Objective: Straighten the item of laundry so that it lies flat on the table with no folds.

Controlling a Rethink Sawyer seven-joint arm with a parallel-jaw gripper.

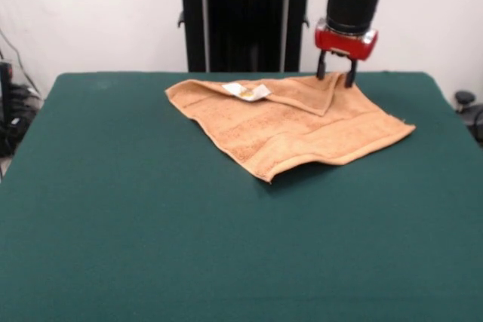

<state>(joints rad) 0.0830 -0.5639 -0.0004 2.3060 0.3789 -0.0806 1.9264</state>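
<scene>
The orange-tan towel point(290, 122) lies on the far half of the dark green table point(151, 224). Its far edge is folded over toward the front, forming a triangular flap with a small white label point(247, 90) on it. The near corner lifts slightly and casts a shadow. My gripper point(336, 77) comes down from above at the towel's far right corner, by the tip of the folded flap. Its two dark fingers point(350, 75) stand wide open, with the tips at the cloth. They do not hold the fabric.
The robot's black pedestal point(245, 28) stands behind the table's far edge. Cables and dark gear point(11, 111) sit off the table's left side, and a small dark object point(464, 99) shows off its right side.
</scene>
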